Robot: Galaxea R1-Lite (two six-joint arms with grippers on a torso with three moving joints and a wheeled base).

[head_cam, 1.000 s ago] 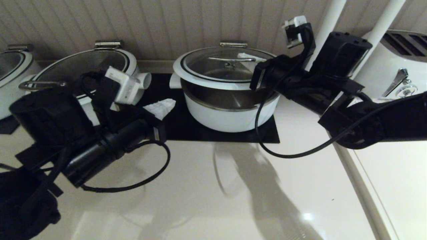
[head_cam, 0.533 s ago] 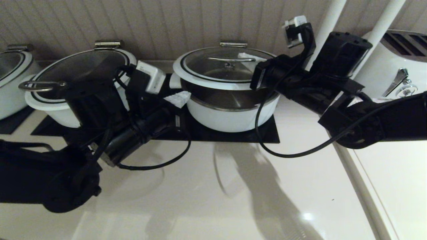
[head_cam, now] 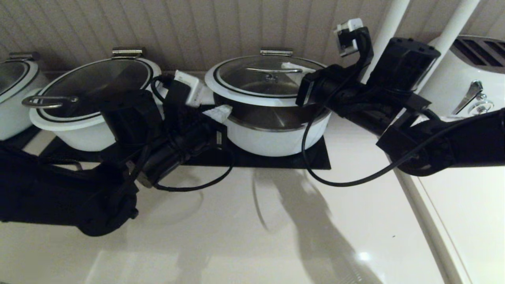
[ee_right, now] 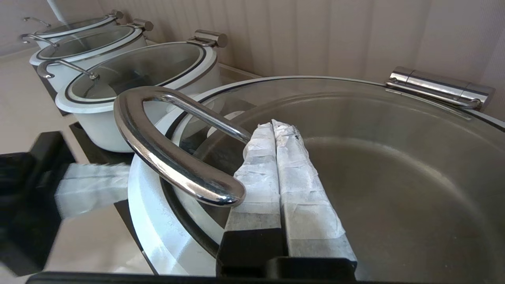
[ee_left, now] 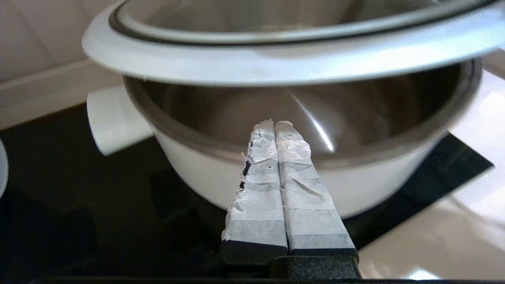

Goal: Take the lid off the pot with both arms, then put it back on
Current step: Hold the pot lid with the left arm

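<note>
Right gripper [ee_right: 276,128], fingers pressed together, props the lid [head_cam: 244,96] tilted above the pot [head_cam: 272,138] by hooking its handle [ee_right: 165,146]; left gripper [ee_left: 275,126], also closed, noses under the rim—lid could slide off.

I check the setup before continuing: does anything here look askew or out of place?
Yes. The round glass lid with white rim sits tilted, its front edge raised above the white pot with steel bowl, leaving a gap. The shut right claw lies under its steel handle.
</note>
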